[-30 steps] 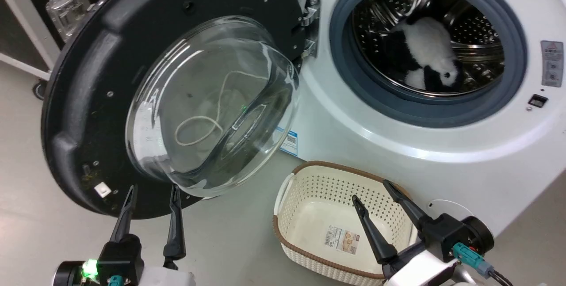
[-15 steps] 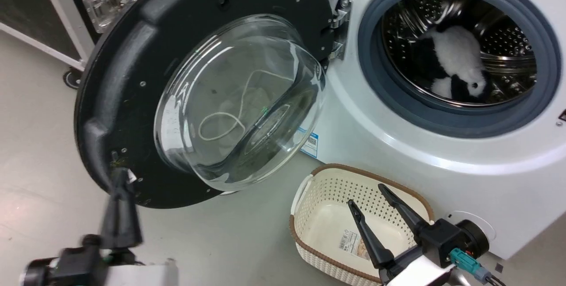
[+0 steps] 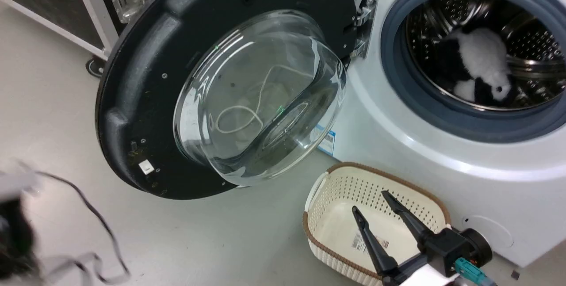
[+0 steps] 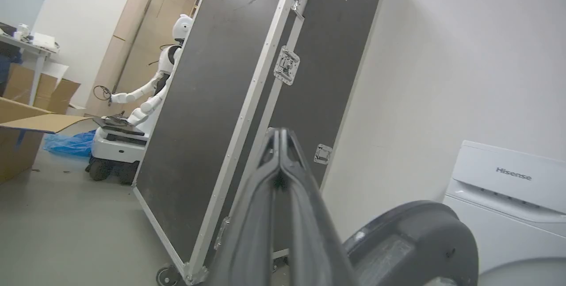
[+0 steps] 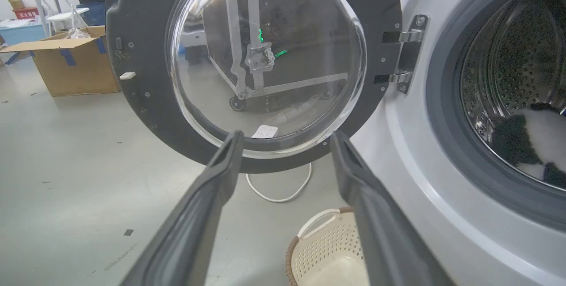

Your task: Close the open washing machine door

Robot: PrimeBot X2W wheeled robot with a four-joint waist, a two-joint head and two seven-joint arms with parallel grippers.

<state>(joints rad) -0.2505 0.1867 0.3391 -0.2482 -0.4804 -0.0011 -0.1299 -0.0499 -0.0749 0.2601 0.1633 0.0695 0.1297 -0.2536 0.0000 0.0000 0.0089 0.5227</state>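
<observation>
- Dark fingers of your left gripper (image 4: pixel 279 135) are pressed tip to tip on nothing, near the outer edge of the washing machine door (image 4: pixel 411 242); in the head view that arm is, I think, the blur at lower left.
- Your right gripper (image 3: pixel 370 201) stands spread and empty over the cream basket (image 3: pixel 376 184).
- The door hangs swung wide on its metal hinge (image 3: pixel 363 25), left of the washing machine (image 3: pixel 398 144).
- Expect it to be heavy, rigid and free-swinging; the glass bowl (image 3: pixel 265 100) is slick, so push the black rim (image 3: pixel 146 78) far from the hinge.

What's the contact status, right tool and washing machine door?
Apart. Head view: right tool hovers open over the basket, bare floor between it and the washing machine door.
</observation>
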